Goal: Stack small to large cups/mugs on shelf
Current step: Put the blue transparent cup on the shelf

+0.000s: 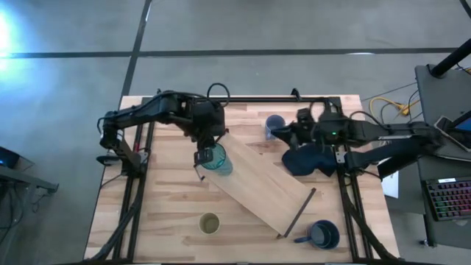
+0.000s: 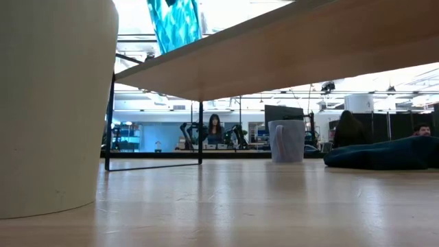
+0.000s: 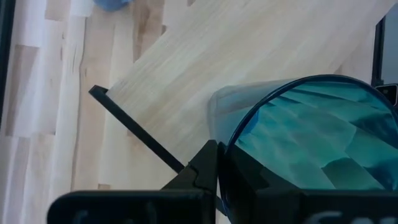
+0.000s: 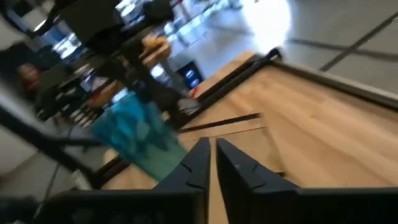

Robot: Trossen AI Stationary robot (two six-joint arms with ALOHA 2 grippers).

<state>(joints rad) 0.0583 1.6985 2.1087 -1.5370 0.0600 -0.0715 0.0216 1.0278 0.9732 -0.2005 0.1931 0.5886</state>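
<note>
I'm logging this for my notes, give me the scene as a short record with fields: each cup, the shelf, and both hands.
teal tumbler: held by left hand at the shelf's upper-left end
shelf: lies diagonally on the table
yellowish cup: on the table, near front edge
periwinkle cup: on the table, beside right hand
navy mug: front right
right hand: shut, empty

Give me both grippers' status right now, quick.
Left gripper: shut on the teal tumbler, over the shelf's end.
Right gripper: shut, holding nothing, near the periwinkle-blue cup.
</note>
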